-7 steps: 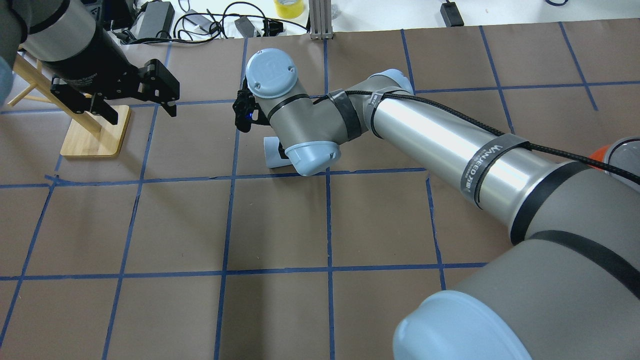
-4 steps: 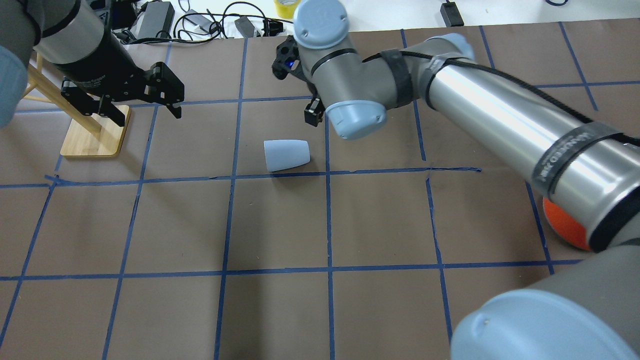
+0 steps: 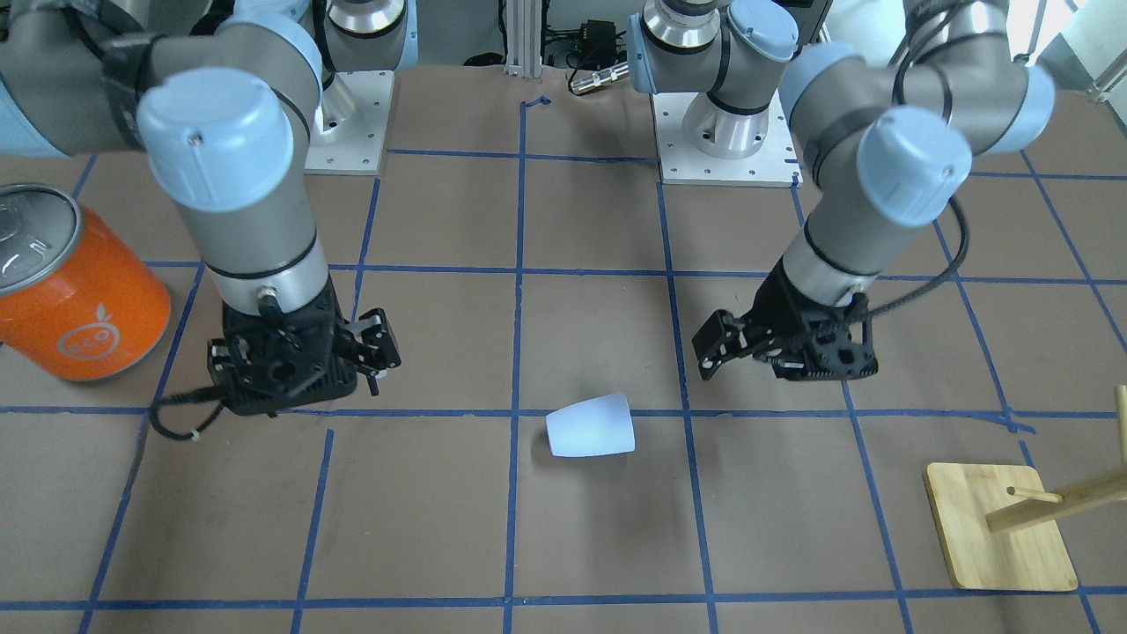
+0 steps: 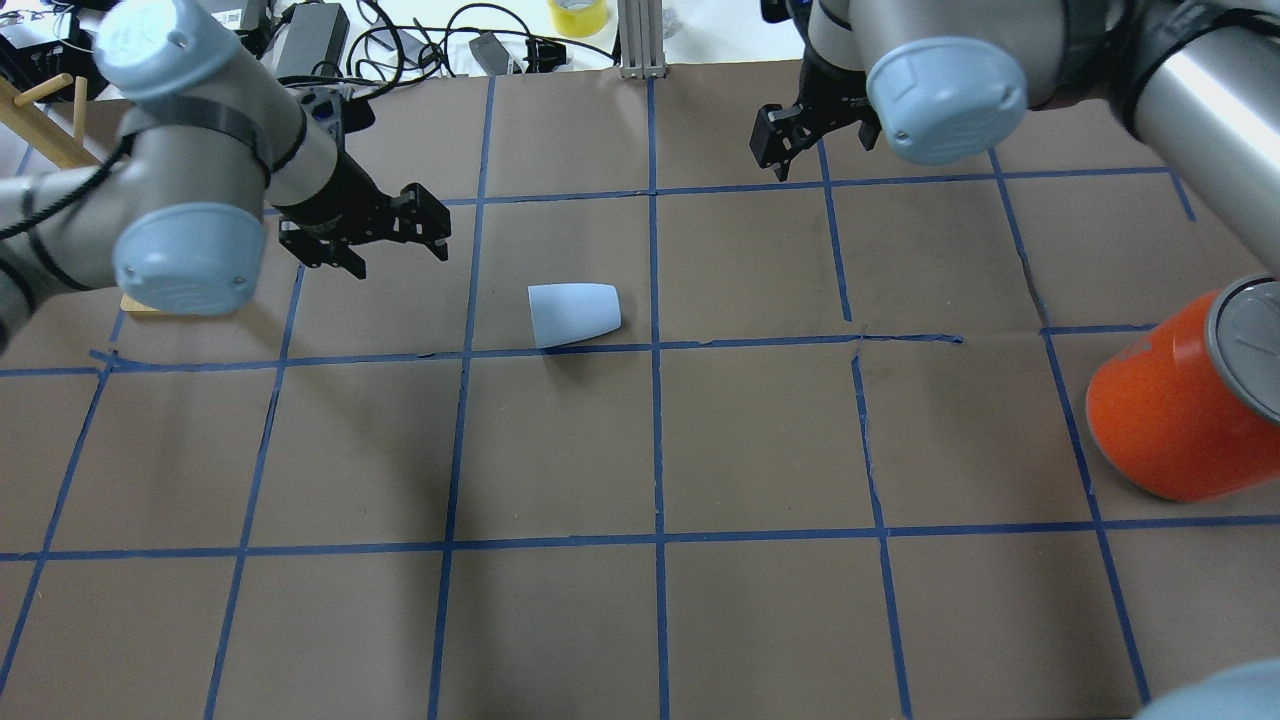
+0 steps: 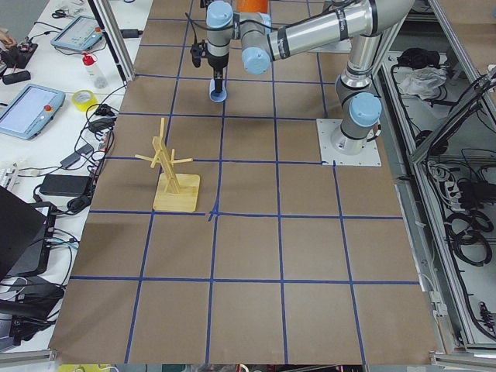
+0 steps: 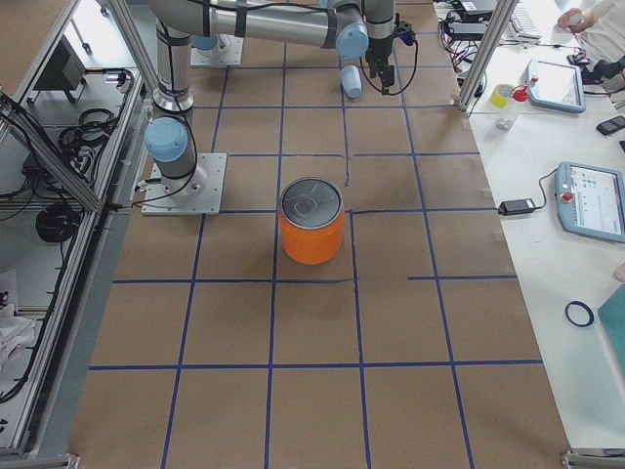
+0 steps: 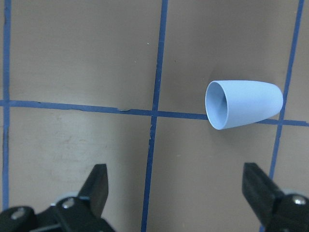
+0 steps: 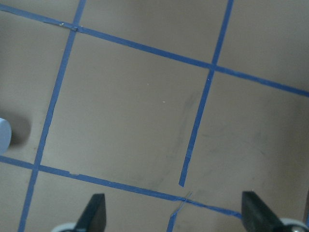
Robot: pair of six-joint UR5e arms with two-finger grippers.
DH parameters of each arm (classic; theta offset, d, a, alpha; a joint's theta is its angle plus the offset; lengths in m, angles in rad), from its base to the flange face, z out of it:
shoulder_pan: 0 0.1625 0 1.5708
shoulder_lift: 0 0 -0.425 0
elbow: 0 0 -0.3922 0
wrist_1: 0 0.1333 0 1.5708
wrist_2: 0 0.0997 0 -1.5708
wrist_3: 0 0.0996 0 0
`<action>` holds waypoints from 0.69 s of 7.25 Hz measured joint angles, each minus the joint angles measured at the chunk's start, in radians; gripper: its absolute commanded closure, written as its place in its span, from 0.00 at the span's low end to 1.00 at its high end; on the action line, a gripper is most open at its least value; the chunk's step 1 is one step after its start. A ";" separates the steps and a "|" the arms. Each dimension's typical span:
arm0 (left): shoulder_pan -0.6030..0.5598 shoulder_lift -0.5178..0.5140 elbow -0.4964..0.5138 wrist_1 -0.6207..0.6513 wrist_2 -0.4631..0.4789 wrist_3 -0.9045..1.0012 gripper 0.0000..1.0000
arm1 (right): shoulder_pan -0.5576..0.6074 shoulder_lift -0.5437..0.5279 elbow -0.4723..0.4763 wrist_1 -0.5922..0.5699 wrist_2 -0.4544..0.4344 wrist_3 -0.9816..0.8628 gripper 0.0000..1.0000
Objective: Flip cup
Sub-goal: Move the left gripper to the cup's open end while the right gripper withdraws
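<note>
The cup [image 4: 573,313] is a small pale blue tumbler lying on its side on the brown paper. It also shows in the front view [image 3: 591,425]. In the left wrist view the cup [image 7: 244,104] shows its open mouth. My left gripper [image 4: 397,255] is open and empty, hovering to the cup's left, apart from it. Its jaws stand wide in its wrist view [image 7: 176,181]. My right gripper [image 4: 775,150] is open and empty, far back and right of the cup. Its wrist view [image 8: 174,203] shows only a sliver of the cup [image 8: 4,135].
A large orange can [image 4: 1170,410] with a silver top stands at the right, also in the front view [image 3: 79,291]. A wooden peg stand [image 3: 999,528] sits at the table's left end. Cables and tape lie beyond the far edge [image 4: 400,40].
My right arm has lifted off the cup and swung back to the far right, uncovering it. My left gripper has moved right and nearer the cup. The cup has not moved.
</note>
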 measured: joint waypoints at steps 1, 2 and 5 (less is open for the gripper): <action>0.000 -0.071 -0.011 0.053 -0.040 0.000 0.00 | -0.010 -0.042 0.000 0.065 0.011 0.074 0.00; 0.001 -0.123 -0.011 0.074 -0.123 0.000 0.00 | -0.013 -0.082 0.003 0.126 0.023 0.111 0.00; 0.001 -0.233 -0.005 0.093 -0.515 0.005 0.15 | -0.024 -0.118 -0.001 0.204 0.031 0.186 0.00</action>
